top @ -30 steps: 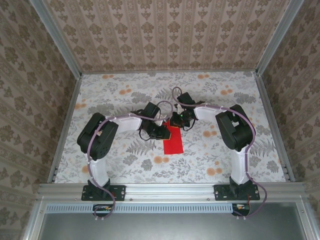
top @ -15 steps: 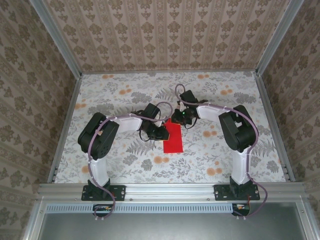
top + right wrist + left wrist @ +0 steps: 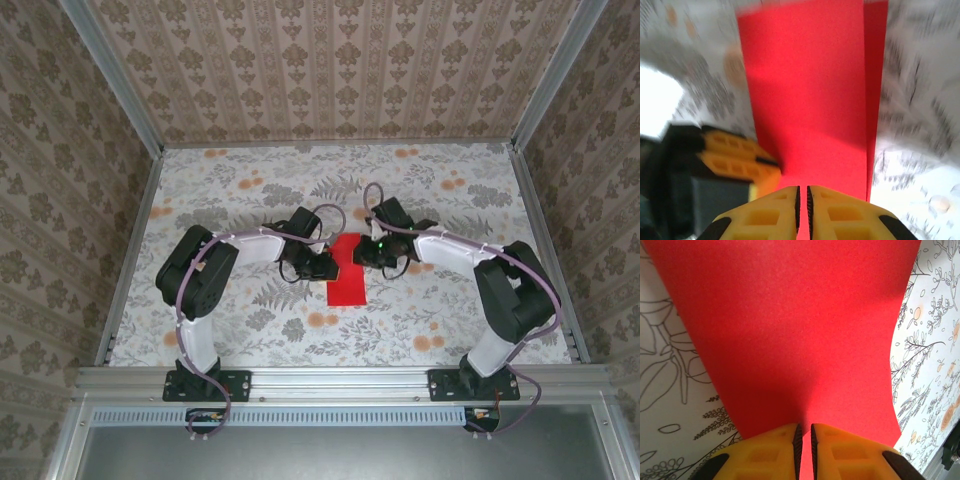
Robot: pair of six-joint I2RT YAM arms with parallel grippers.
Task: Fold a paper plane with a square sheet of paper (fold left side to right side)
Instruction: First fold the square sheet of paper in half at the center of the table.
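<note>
Lying central on the tabletop (image 3: 240, 200), the square sheet of paper (image 3: 346, 272) runs near to far. The left tool (image 3: 328, 266) pinches its left edge, and the right tool (image 3: 368, 254), slightly open, meets its far end.

Black-and-white arms (image 3: 250, 243), lilac cables (image 3: 179, 310), yellow ribbed pincers (image 3: 804, 428).

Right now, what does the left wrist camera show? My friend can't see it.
The red paper covers most of the picture, its right edge curving. At the bottom, the left hand has its two yellow fingers close together on the paper's near edge. Leafy, flowery tablecloth shows on both sides.
</note>
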